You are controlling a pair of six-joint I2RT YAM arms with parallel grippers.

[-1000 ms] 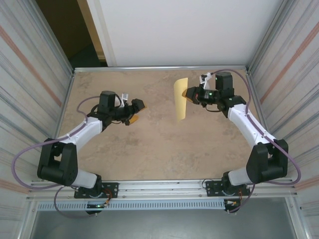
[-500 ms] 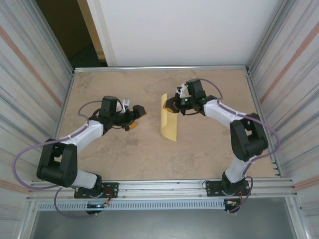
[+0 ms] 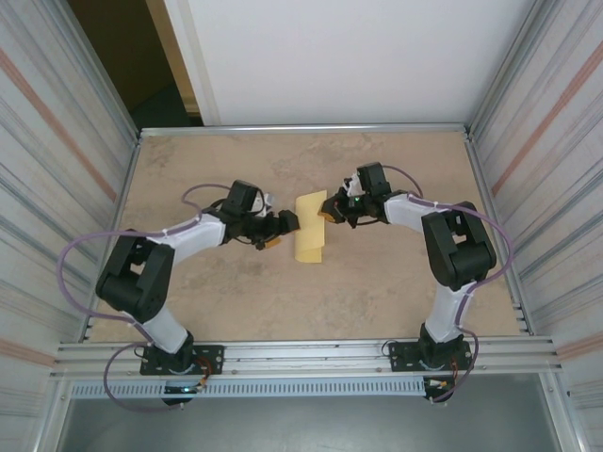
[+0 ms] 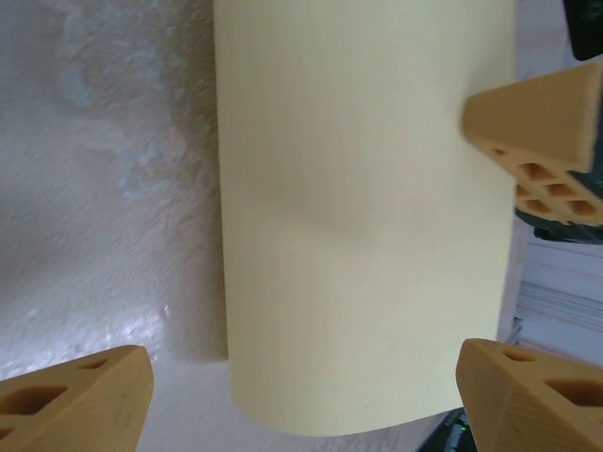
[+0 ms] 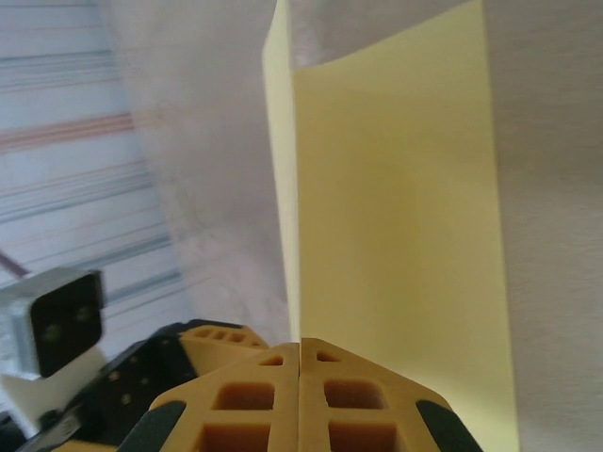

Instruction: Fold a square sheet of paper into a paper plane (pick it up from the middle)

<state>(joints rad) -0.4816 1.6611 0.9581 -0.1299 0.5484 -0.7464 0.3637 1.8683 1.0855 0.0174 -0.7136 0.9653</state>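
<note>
A tan worktop [image 3: 330, 301] with a mottled, stone-like pattern spans the middle of the top view. A thin metal strip [image 3: 301, 129] edges its far side, and a pale metal rail [image 3: 311, 353] runs along its near side. Ribbed grey panels with faint reddish stripes stand on the left [image 3: 47, 141] and the right [image 3: 556, 122]. Behind is a plain white wall [image 3: 358, 56], with a dark gap [image 3: 122, 56] beside it at the far left corner.

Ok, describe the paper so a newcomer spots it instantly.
Look at the tan table, near its middle. There the square sheet of paper is pinched by the right gripper. It is the one pale-yellow thing, thin and unmarked.
</note>
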